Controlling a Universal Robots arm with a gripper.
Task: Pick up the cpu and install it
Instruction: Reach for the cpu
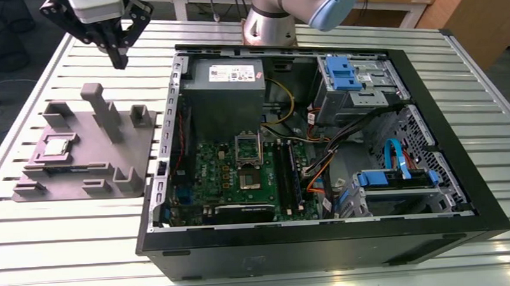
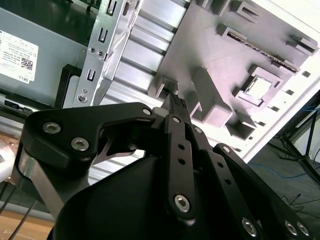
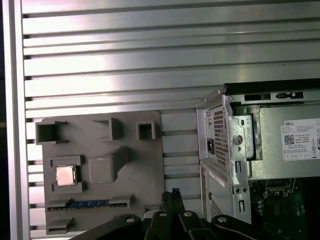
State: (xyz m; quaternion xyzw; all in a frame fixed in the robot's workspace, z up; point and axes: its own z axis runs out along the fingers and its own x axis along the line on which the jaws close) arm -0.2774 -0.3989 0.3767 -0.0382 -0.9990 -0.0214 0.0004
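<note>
Exterior view: gripper [image 1: 118,61] hangs over the slatted table [image 1: 63,251], near the grey fixture [image 1: 132,150] and the corner of the open PC case [image 1: 326,233]. Fingers are pressed together with nothing in them, and both wrist views agree. cpu [image 1: 56,147] lies flat in its square pocket on the fixture, well apart from the gripper. Socket [image 1: 248,153] sits on the motherboard inside the case.

A slatted metal table [image 1: 55,252] carries a grey plastic fixture [image 1: 84,154]; in the exterior view, an open computer case [image 1: 326,245] lies just beside it, at three o'clock.
</note>
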